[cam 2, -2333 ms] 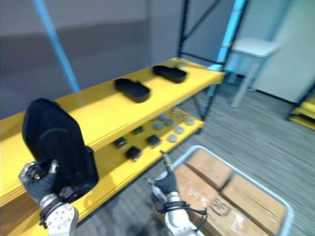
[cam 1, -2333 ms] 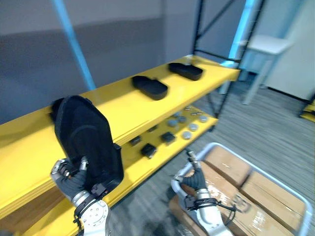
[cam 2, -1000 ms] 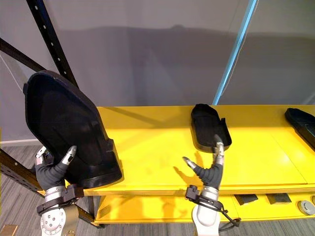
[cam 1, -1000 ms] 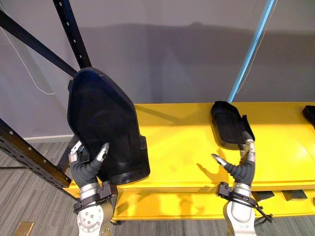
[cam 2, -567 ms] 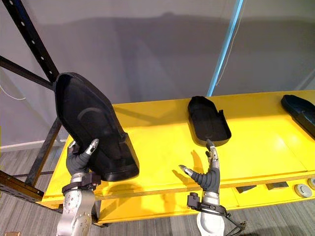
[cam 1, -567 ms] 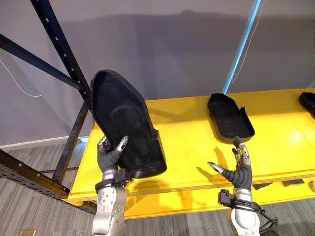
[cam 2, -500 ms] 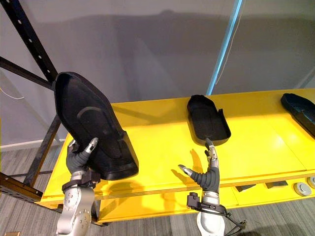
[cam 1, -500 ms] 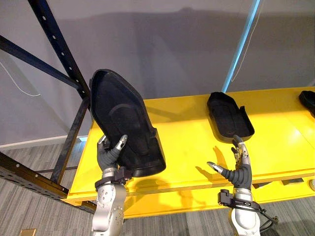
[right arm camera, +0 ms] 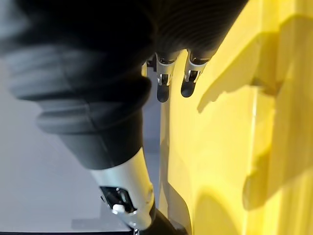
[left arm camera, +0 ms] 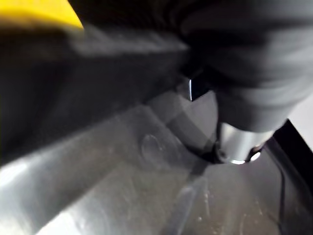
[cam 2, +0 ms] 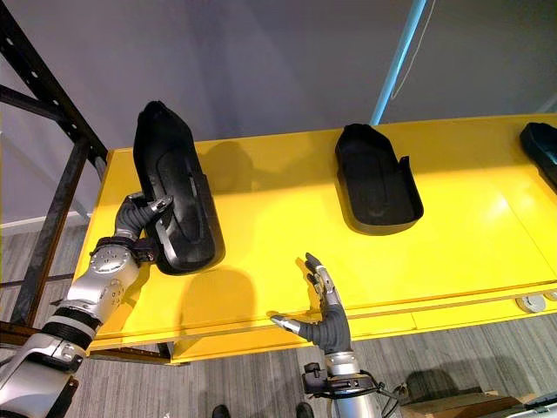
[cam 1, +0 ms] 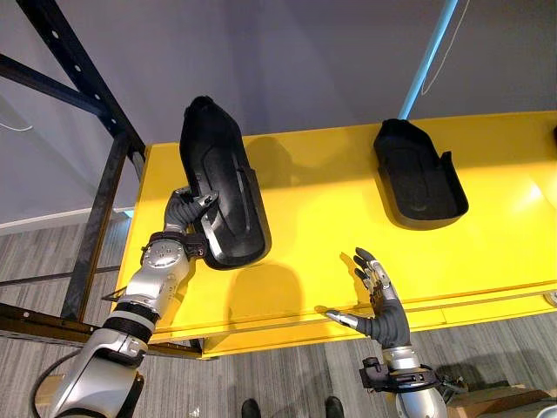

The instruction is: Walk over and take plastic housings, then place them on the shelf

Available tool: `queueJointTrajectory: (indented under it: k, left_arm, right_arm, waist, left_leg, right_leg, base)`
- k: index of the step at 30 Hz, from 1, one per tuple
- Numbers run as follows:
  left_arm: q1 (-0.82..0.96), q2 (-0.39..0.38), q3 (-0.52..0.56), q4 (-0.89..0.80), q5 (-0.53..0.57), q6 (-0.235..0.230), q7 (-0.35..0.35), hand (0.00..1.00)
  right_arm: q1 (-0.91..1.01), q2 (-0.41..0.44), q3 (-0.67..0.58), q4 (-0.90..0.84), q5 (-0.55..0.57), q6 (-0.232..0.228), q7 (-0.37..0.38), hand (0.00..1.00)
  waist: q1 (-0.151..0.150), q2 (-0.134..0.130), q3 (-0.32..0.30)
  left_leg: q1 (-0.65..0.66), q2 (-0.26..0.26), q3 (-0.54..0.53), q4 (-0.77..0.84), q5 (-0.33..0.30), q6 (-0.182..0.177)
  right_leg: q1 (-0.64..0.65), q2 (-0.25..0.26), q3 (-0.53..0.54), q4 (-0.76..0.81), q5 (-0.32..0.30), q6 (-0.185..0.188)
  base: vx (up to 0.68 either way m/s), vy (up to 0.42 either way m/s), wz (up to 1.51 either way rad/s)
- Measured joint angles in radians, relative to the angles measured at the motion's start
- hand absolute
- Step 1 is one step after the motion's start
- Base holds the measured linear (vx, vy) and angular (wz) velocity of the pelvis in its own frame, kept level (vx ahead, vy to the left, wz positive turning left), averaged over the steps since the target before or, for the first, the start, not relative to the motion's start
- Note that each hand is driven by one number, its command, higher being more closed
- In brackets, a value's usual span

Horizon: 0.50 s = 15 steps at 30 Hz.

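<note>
Grey wall (cam 1: 287,61) in the back, with a black rack frame (cam 1: 80,74) on the left and a blue pole (cam 1: 432,57) running up behind the yellow shelf (cam 1: 322,218), which takes up most of the head views.

The left hand (cam 1: 184,209) is at the left end of the shelf, gripping a black plastic housing (cam 1: 222,187). Its thumb sits on the hollow inner side and the fingers curl round the rim. The housing stands up on edge, tilted, over the shelf's left part. Can't really tell whether its lower end touches the yellow surface or hangs just above it.

A second housing (cam 1: 419,178) lies flat on the shelf, hollow side up, well off to the right, and a third housing (cam 2: 544,144) pokes in at the far right edge.

The right hand (cam 1: 383,309) hovers at the shelf's front edge, between the two nearer housings, fingers straight and spread.
</note>
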Motion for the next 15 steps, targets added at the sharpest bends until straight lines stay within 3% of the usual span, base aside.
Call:
queueJointTrajectory:
  k: [1, 9, 15]
  left_arm:
    - [-0.004, 0.023, -0.020, 0.000, -0.012, 0.002, -0.006, 0.00]
    - [-0.001, 0.065, -0.045, 0.002, -0.006, 0.024, -0.041, 0.00]
    - [0.012, 0.065, -0.039, -0.006, 0.130, 0.039, -0.061, 0.00]
  right_arm:
    - [-0.005, -0.012, 0.015, 0.000, 0.000, 0.000, 0.000, 0.00]
    - [-0.019, -0.033, 0.059, 0.002, 0.001, 0.000, 0.000, 0.00]
    - [-0.018, -0.039, 0.075, 0.038, 0.001, 0.000, 0.012, 0.00]
  waist:
    - [-0.001, 0.000, 0.004]
    - [-0.002, 0.001, 0.006]
    - [-0.001, 0.001, 0.006]
  left_leg:
    - [-0.001, 0.000, 0.000, 0.000, 0.004, 0.000]
    - [-0.003, 0.013, 0.001, -0.001, 0.024, -0.007]
    - [0.007, 0.020, 0.001, -0.021, 0.029, -0.006]
  right_leg:
    - [-0.001, 0.000, 0.001, 0.000, 0.002, -0.002]
    - [0.002, 0.011, 0.005, -0.018, 0.024, -0.016]
    - [0.003, 0.020, 0.006, -0.025, 0.040, -0.013]
  base:
    - [-0.02, -0.029, -0.04]
    - [-0.05, -0.021, -0.03]
    - [-0.07, 0.003, -0.01]
